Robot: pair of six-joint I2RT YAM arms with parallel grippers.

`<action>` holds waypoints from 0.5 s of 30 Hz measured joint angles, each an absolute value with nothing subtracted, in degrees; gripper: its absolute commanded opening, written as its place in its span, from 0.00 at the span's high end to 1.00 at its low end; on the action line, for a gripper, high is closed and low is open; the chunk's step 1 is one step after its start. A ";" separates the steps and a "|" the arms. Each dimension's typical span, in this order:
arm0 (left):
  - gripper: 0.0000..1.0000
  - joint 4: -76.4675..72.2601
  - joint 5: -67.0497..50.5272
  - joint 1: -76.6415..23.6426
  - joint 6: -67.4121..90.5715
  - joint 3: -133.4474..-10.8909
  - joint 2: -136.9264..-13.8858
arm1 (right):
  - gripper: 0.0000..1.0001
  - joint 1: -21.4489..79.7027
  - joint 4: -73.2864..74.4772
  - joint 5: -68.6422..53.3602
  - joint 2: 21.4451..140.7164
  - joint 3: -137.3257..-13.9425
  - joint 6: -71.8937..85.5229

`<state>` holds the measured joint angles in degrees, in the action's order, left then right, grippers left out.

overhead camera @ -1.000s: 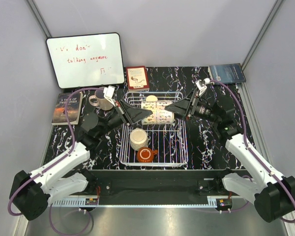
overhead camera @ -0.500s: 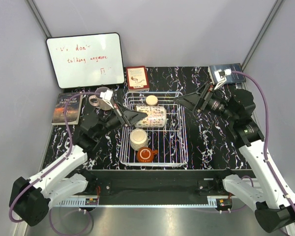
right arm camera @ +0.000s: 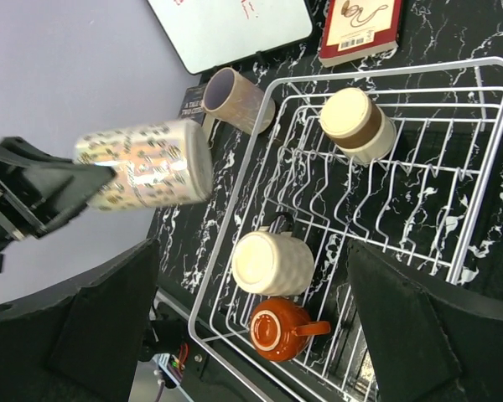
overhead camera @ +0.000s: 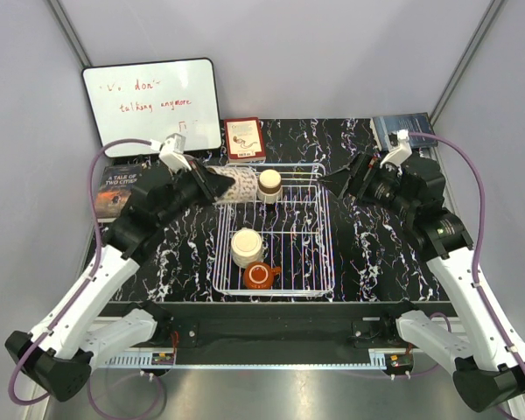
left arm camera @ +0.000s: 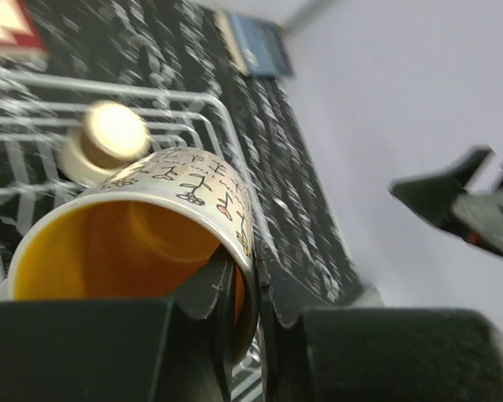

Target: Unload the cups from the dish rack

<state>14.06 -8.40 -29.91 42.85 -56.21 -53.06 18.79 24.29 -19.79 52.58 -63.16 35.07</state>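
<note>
My left gripper (overhead camera: pixel 212 185) is shut on the rim of the speckled grey-white mug (overhead camera: pixel 237 185) and holds it on its side in the air over the far left corner of the white wire dish rack (overhead camera: pixel 297 165). In the left wrist view one finger is inside the mug (left arm camera: pixel 176 180) and one outside. The cream mug with a brown rim (overhead camera: pixel 269 184), the cream mug (overhead camera: pixel 247 248) and the orange-red mug (overhead camera: pixel 259 276) lie in the rack. The pale pink mug (right arm camera: pixel 235 99) lies on the table left of the rack. My right gripper (overhead camera: pixel 332 182) is open and empty, above the rack's far right corner.
A whiteboard (overhead camera: pixel 153 105) leans on the back wall. A red book (overhead camera: pixel 244 138) lies behind the rack, a blue book (overhead camera: pixel 402 131) at the far right, and a dark book (overhead camera: pixel 114 188) at the left edge.
My left gripper has lowered the speckled mug a little and carried it left and back. My right gripper has drawn back to the right.
</note>
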 measured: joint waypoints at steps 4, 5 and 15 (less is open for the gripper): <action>1.00 21.63 -0.56 -28.82 37.78 -61.89 -55.33 | 0.00 18.81 25.04 -18.76 52.56 -62.78 34.11; 1.00 23.22 0.86 -28.71 36.88 -62.65 -56.05 | 0.00 18.81 25.10 -18.65 52.56 -62.59 34.04; 1.00 41.76 16.51 -27.57 27.81 -68.01 -69.84 | 0.00 20.40 26.39 -16.91 52.56 -60.73 32.12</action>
<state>41.76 16.51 -27.57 27.81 -68.01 -69.84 20.40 26.39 -16.91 52.56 -60.73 32.12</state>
